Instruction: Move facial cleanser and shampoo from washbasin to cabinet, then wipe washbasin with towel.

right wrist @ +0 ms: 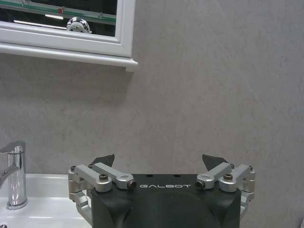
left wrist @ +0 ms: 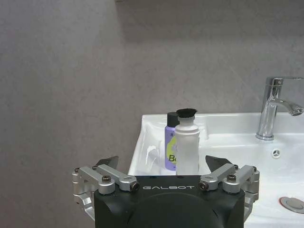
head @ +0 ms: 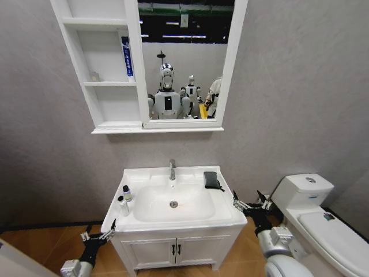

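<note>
Head view, taken left to right with the white rectangular ceramic washbasin (head: 222, 214) as landmark: the left gripper (head: 98, 234) hangs low just off the basin's left front corner, jaws spread and empty, aimed at the two bottles, probably lined up for a first pick. Those bottles stand upright on the basin's left rim: a white cylindrical bottle with a black cap (head: 123, 206) nearer the front, and a purple bottle with a dark cap (head: 127, 193) just behind it, close together. Which is cleanser and which shampoo I cannot tell. The chrome tap (head: 172, 169) rises at the basin's back centre. On the back right rim lies the small folded dark towel (head: 212, 180), handy for the later wipe. Off the basin's right edge hovers the right gripper (head: 251, 203), jaws spread, holding nothing. High above the basin on the wall hangs the white three-shelf open cabinet (head: 108, 83) beside its mirror, where the bottles belong.
</note>
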`<state>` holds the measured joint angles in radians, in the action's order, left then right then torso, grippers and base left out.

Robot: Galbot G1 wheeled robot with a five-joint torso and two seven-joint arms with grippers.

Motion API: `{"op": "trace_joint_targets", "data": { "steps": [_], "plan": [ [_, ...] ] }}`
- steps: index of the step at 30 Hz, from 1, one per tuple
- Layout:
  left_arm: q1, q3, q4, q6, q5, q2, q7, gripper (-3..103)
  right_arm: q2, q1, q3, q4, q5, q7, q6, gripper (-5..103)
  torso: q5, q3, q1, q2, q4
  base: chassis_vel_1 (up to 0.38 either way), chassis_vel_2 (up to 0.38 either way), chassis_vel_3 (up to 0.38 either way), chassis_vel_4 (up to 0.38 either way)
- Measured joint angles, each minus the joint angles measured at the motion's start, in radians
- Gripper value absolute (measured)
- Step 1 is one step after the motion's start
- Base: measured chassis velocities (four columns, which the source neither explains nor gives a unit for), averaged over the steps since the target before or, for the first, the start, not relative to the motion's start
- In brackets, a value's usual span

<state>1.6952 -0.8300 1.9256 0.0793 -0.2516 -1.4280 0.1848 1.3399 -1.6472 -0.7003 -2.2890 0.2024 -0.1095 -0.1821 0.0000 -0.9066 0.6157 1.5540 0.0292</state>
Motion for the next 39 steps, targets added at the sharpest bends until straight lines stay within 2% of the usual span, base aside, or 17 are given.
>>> {"op": "trace_joint_targets", "data": {
  "steps": [5, 11, 17, 26, 29, 30, 31, 32, 34, 35, 37, 38, 39],
  "plan": [
    [-0.045, 0.043, 0.010, -0.045, 0.012, 0.001, -0.018, 100, -0.006, 0.018, -0.001, 0.014, 0.011, -0.002, -0.001, 100, 0.0002, 0.000, 0.000, 0.000, -0.0001, 0.000, 0.000, 0.000, 0.000],
    [-0.117, 0.117, -0.006, -0.109, 0.031, 0.003, -0.072, 100, -0.008, 0.040, -0.001, 0.029, 0.020, -0.005, -0.001, 100, 0.0000, 0.000, 0.000, 0.000, 0.0000, 0.000, 0.000, 0.000, 0.000],
    [-0.198, 0.161, -0.066, -0.141, 0.034, 0.016, -0.124, 100, -0.010, 0.047, -0.011, 0.031, 0.028, -0.010, -0.002, 100, 0.0000, 0.000, 0.000, 0.000, -0.0002, 0.000, 0.000, 0.000, 0.000],
    [-0.255, 0.182, -0.114, -0.158, 0.021, 0.034, -0.150, 102, -0.015, 0.032, -0.017, 0.000, 0.027, -0.020, -0.009, 100, -0.0001, 0.000, 0.000, 0.000, 0.0000, 0.000, 0.000, 0.000, 0.000],
    [-0.263, 0.181, -0.130, -0.157, 0.021, 0.031, -0.151, 93, -0.012, 0.030, -0.015, 0.000, 0.024, -0.027, -0.011, 100, -0.0001, 0.000, 0.000, 0.000, -0.0002, 0.000, 0.000, 0.000, 0.000],
    [-0.263, 0.181, -0.130, -0.157, 0.021, 0.031, -0.151, 93, -0.012, 0.030, -0.015, 0.000, 0.024, -0.027, -0.011, 100, -0.0001, 0.000, 0.000, 0.000, -0.0002, 0.000, 0.000, 0.000, 0.000],
    [-0.264, 0.180, -0.132, -0.156, 0.021, 0.031, -0.151, 89, -0.012, 0.027, -0.015, -0.001, 0.024, -0.028, -0.012, 100, 0.0000, 0.000, 0.000, 0.000, -0.0001, 0.000, 0.000, 0.000, 0.000],
    [-0.264, 0.180, -0.132, -0.156, 0.021, 0.031, -0.151, 89, -0.012, 0.027, -0.015, -0.001, 0.024, -0.028, -0.012, 100, 0.0000, 0.000, 0.000, 0.000, -0.0001, 0.000, 0.000, 0.000, 0.000],
    [-0.270, 0.173, -0.138, -0.153, 0.019, 0.032, -0.151, 78, -0.012, 0.023, -0.016, -0.004, 0.022, -0.029, -0.013, 100, -0.0001, 0.000, 0.000, 0.000, -0.0002, 0.000, 0.000, 0.000, 0.000],
    [-0.270, 0.173, -0.138, -0.153, 0.019, 0.032, -0.151, 78, -0.012, 0.023, -0.016, -0.004, 0.022, -0.029, -0.013, 100, -0.0001, 0.000, 0.000, 0.000, -0.0002, 0.000, 0.000, 0.000, 0.000],
    [-0.277, 0.166, -0.141, -0.150, 0.016, 0.032, -0.151, 66, -0.009, 0.021, -0.014, -0.004, 0.016, -0.029, -0.014, 100, -0.0001, 0.000, 0.000, 0.000, -0.0001, 0.000, 0.000, 0.000, 0.000],
    [-0.277, 0.166, -0.141, -0.150, 0.016, 0.032, -0.151, 66, -0.009, 0.021, -0.014, -0.004, 0.016, -0.029, -0.014, 100, -0.0001, 0.000, 0.000, 0.000, -0.0001, 0.000, 0.000, 0.000, 0.000],
    [-0.279, 0.162, -0.141, -0.149, 0.015, 0.032, -0.151, 60, -0.007, 0.019, -0.011, -0.004, 0.011, -0.029, -0.014, 100, 0.0000, 0.000, 0.000, 0.000, -0.0001, 0.000, 0.000, 0.000, 0.000]
  ]
}}
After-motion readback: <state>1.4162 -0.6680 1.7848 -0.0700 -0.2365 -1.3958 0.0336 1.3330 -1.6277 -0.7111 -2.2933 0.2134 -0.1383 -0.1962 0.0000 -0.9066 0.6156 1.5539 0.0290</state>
